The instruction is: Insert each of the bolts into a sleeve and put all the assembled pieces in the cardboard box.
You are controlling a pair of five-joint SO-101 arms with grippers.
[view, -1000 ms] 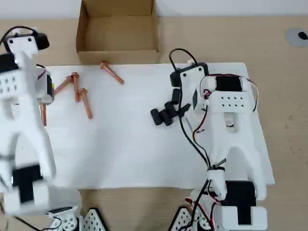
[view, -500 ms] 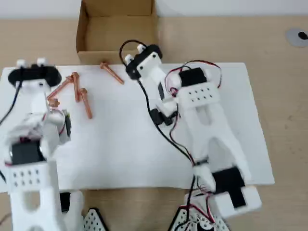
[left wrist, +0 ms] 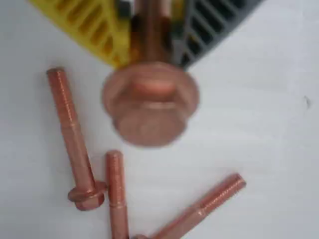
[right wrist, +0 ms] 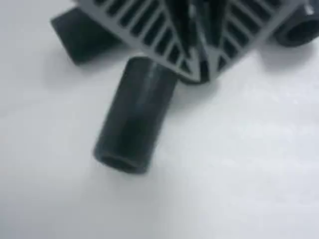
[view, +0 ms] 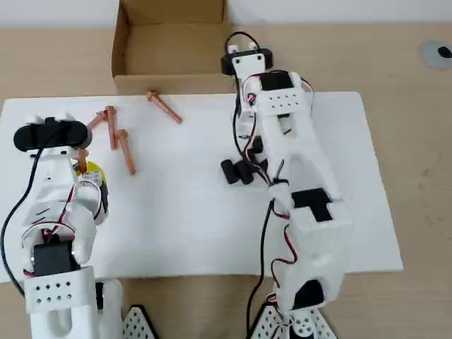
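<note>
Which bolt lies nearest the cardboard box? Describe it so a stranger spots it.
Find the open cardboard box beyond the white sheet. Just before its front wall, on that sheet, lies a copper bolt. It lies alone; the other bolts cluster further left.

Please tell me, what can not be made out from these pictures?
High view: the white right arm covers part of the black cylindrical sleeves, so their number is uncertain.
Right wrist view: the right gripper hides the nearest sleeve's upper end.
Left wrist view: the copper bolt in the left gripper is blurred; the bottom edge cuts off another copper bolt.
</note>
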